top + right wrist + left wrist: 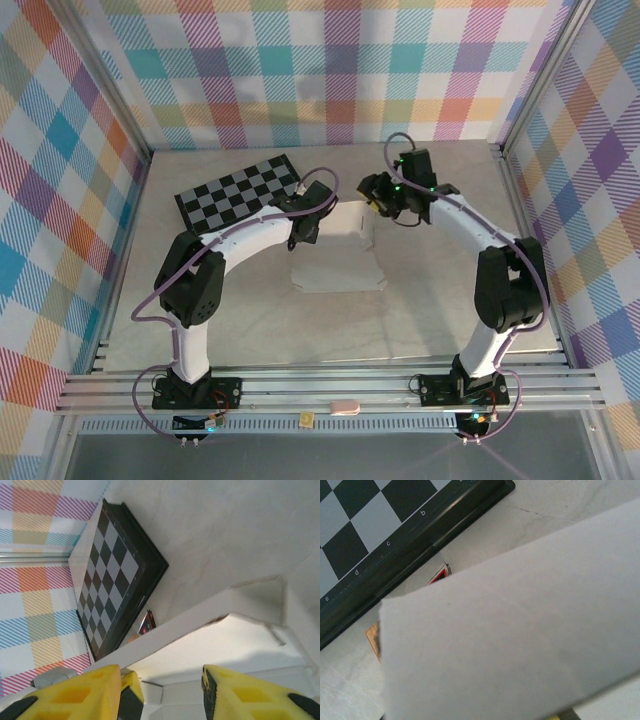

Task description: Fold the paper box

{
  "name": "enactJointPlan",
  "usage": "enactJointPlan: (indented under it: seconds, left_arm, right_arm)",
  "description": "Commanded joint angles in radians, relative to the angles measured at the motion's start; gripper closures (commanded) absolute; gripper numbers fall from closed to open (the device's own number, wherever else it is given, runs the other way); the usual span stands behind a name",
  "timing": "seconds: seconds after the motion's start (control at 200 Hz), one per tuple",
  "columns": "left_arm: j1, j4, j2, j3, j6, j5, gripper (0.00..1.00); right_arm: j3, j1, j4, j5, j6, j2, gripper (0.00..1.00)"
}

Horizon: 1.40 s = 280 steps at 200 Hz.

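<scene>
The paper box (pixel 340 262) lies in the middle of the table (pixel 420 310), just beside the near corner of the checkered board (pixel 240 190) and between the 2 arms. It is half formed: the far wall stands up and the near part lies flat.

The left pincer (pixel 303 232) is at the left far corner of the box. In the left wrist view 1 white flap is lifted close before the camera, but I cannot tell if this pincer is clenched on it or released.

The right pincer (pixel 170 695) is released. Its 2 yellow fingers (pixel 100 690) stand apart, with the raised wall just in front of them.

I judge the step in hand is to raise and tuck a side wall. To do it well, the right pincer should close on the wall near the corner crease. The left side should keep its flap upright, so the thin cardboard bends on the crease and does not buckle.

As a container, the box shows nothing lying in the part of its hollow that I can see.
</scene>
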Motion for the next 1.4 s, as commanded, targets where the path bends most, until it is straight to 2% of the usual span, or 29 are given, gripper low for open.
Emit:
enactJointPlan:
  seconds: [0.0,0.08,0.165,0.305,0.4,0.505,0.87,1.22,1.395]
  left_arm:
    - [0.011,-0.056,0.032,0.005,0.045,-0.004,1.00]
    - [0.014,-0.053,0.028,-0.002,0.050,0.005,1.00]
    - [0.020,-0.050,0.023,-0.007,0.060,0.024,1.00]
    - [0.045,-0.036,0.016,-0.021,0.077,0.085,1.00]
    - [0.064,-0.045,0.033,-0.009,0.092,0.133,1.00]
    - [0.074,-0.061,0.062,0.013,0.107,0.155,1.00]
    - [0.083,-0.092,0.157,0.097,0.119,0.159,1.00]
    - [0.091,-0.095,0.183,0.116,0.121,0.180,1.00]
    - [0.094,-0.097,0.188,0.123,0.125,0.194,1.00]
  right_arm:
    - [-0.028,0.045,0.020,0.071,0.071,0.010,0.53]
    - [-0.111,0.023,0.095,0.078,0.065,-0.020,0.50]
    - [-0.210,-0.072,0.229,0.038,0.038,-0.080,0.49]
    - [-0.287,-0.239,0.388,-0.209,-0.047,-0.094,0.57]
    - [-0.263,-0.299,0.305,-0.316,-0.149,-0.050,0.65]
    - [-0.202,-0.305,0.138,-0.363,-0.309,0.033,0.69]
    - [-0.100,-0.292,0.023,-0.463,-0.485,0.218,0.78]
    - [-0.046,-0.246,-0.007,-0.513,-0.562,0.305,0.78]
    - [-0.046,-0.234,-0.012,-0.510,-0.577,0.317,0.73]
